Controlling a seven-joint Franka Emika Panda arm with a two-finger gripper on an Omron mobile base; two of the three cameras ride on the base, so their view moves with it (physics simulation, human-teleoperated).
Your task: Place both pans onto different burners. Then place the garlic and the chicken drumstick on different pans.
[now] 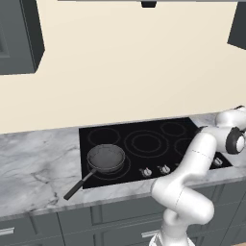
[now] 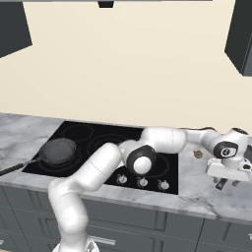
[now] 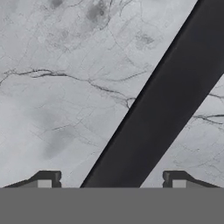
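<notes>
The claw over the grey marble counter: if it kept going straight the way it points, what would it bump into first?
Most likely the long thin black pan handle, which runs diagonally between the claw's spread fingertips. Just behind lies the marble counter. How near the handle is, I cannot tell.

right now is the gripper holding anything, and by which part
Nothing is held yet. The gripper stands open astride a pan's black handle on the marble counter, fingertips clear of it.

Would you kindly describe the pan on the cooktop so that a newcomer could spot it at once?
Find the black cooktop set into the grey marble counter. On its front left burner sits the pan, round, dark grey and speckled inside. Its thin black handle sticks out over the marble, and nothing else stands on the glass.
</notes>
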